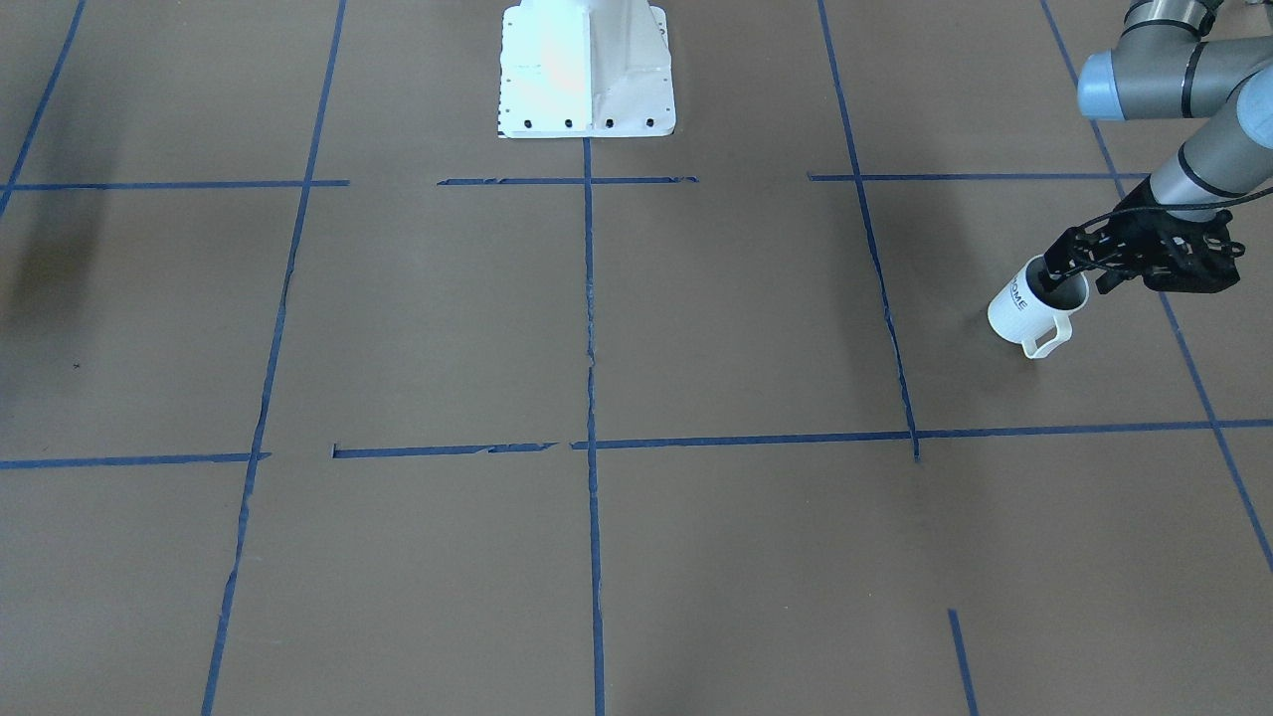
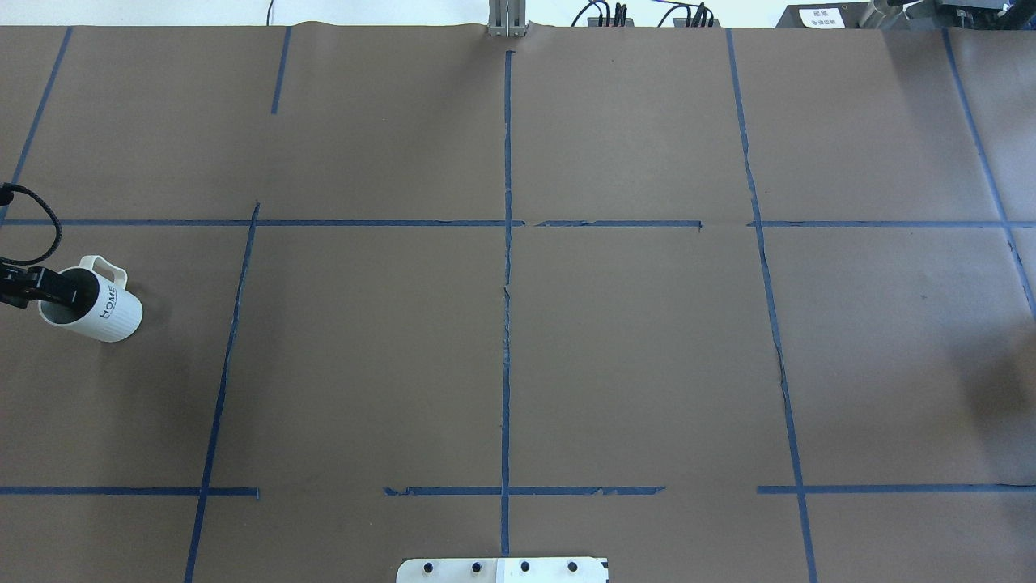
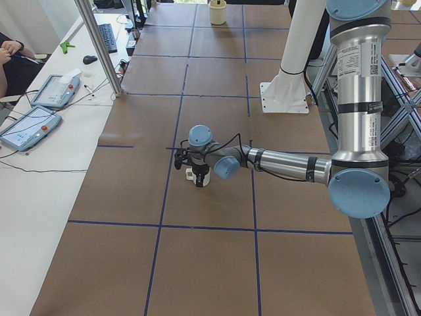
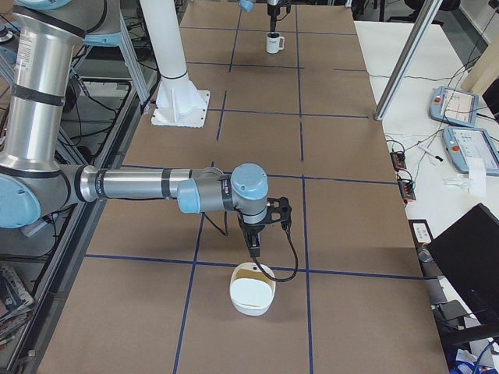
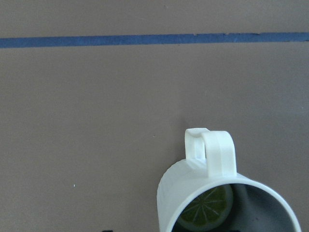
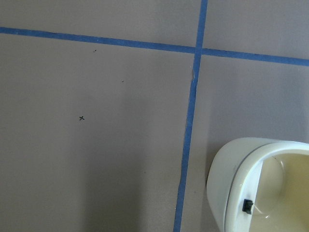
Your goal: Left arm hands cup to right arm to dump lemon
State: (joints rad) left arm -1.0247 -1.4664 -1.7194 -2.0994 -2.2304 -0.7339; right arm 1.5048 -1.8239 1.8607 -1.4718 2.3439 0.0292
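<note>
Brown paper-covered table (image 2: 364, 364) w/ a grid of blue tape lines (image 2: 507, 324). My left pincer (image 1: 1059, 278) is far out on my left side, at the mouth of the cup (image 1: 1019, 310), a white ribbed mug w/ dark "HOME" lettering & a grey inside. The cup is in the middle row of the grid near the table's left end, well apart from my white base plate (image 1: 587, 75). It looks upright in the left side view; I can't tell if its base touches the table. Its squared handle (image 1: 1049, 340) points away from my base, toward the operators' side. One black finger (image 2: 34, 285) reaches over the rim into the mouth. Whether the jaws are pinched on the cup wall or only set round it, I can't tell. My left wrist cam looks down into the cup: the lemon (image 5: 206, 207), a yellow-green piece w/ pale spoke lines like a cut slice, lies on the bottom, on the handle side. My right pincer (image 4: 253, 248) is at the table's other end, seen clearly only from the right side view. It points straight down, just beside the rim of a white bowl (image 4: 249, 300) w/ a cream inside. Can't tell if it's open or closed. The right wrist cam shows the bowl's outer wall in the lower-right corner, near a crossing of tape lines, w/ a small black bit over the rim, too small to ID.
</note>
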